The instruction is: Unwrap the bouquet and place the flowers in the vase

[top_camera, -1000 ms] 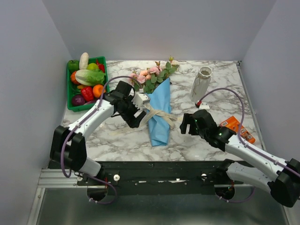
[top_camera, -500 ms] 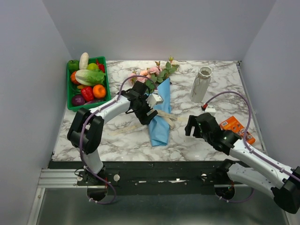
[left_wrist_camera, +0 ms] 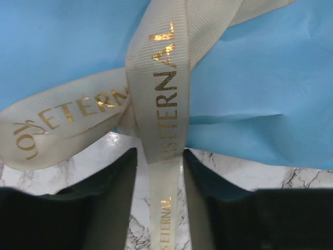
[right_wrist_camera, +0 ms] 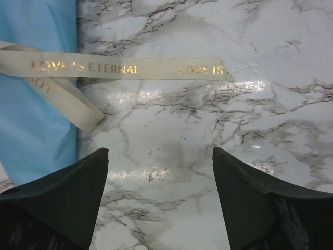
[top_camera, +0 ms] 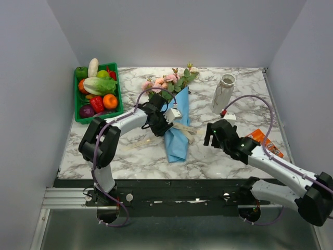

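Left gripper (left_wrist_camera: 160,155) jaws sit narrowly apart around a beige gold-lettered ribbon (left_wrist_camera: 158,94) tail, and I cannot tell if they clamp it. The blue paper-wrapped rose bouquet (left_wrist_camera: 250,78) lies just ahead. Right gripper (right_wrist_camera: 160,156) jaws are wide apart over the white marble table (right_wrist_camera: 208,120), with the bouquet to its left and the whitish bottle-shaped vase (top_camera: 223,94) beyond.

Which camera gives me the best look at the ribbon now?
Left wrist: the ribbon fills the frame, one tail running between the left gripper's fingers. Top external shows it small, partly hidden by that gripper. Right wrist shows only one loose tail and a flattened loop at the blue paper's edge.
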Motion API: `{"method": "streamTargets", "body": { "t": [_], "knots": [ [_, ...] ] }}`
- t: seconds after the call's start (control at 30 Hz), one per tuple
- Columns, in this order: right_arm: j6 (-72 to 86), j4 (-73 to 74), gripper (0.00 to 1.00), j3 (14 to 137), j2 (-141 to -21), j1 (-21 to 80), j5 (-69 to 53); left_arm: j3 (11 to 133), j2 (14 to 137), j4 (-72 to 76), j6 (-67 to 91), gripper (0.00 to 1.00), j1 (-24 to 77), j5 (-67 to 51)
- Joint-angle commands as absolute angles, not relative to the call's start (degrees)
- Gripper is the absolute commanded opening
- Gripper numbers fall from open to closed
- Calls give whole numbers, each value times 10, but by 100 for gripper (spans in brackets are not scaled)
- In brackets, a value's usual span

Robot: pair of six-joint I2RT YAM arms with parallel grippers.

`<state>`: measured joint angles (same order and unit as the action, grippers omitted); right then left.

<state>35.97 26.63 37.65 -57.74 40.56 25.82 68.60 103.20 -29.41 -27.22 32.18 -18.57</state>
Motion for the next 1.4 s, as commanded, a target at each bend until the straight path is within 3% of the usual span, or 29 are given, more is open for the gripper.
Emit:
{"method": "streamTargets", "body": {
  "t": [0.0, 0.17, 0.63, 1.07, 1.37],
  "knots": [
    [359, 268, 87, 417, -656, 408, 315, 671, 1023, -266, -279, 18, 326, -160],
    [341, 219, 88, 416, -721, 409, 319, 683, 1025, -270, -266, 0, 325, -143],
    [157, -42, 88, 392, -846, 408, 303, 755, 954, -351, -242, 0, 322, -141],
    [160, 20, 86, 462, -954, 409, 235, 753, 946, -366, -238, 0, 316, -132],
    [133, -86, 81, 467, -1007, 409, 251, 757, 956, -375, -243, 0, 316, -129]
  ]
}}
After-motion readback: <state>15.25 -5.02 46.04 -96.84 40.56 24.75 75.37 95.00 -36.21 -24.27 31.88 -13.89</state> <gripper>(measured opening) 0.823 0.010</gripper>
